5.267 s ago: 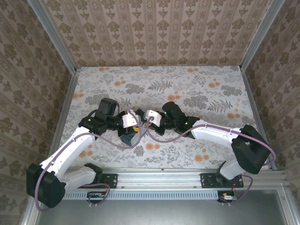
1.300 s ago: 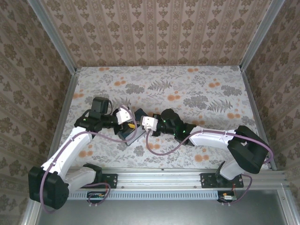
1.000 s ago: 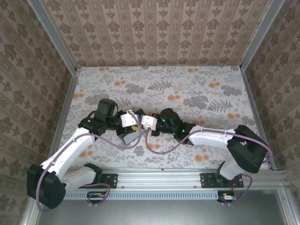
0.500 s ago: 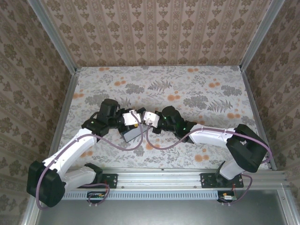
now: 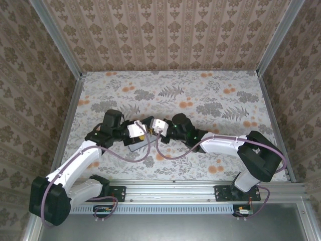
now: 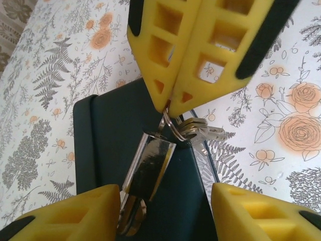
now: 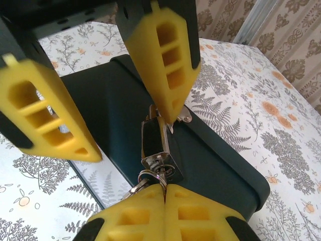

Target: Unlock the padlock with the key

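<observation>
With the left end effector open (padlock unclamped), the right end effector, closed on the key, may drag it sideways.

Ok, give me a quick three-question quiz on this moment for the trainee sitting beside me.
1. True or false: the right gripper is shut on the key ring.
2. What is the padlock lying on? A) the bare tabletop B) a dark box C) a white plate
3. Fill in: the left gripper has its jaws ____, with the padlock's shackle end between its fingers.

Key: 1 true. 2 B. 3 open.
</observation>
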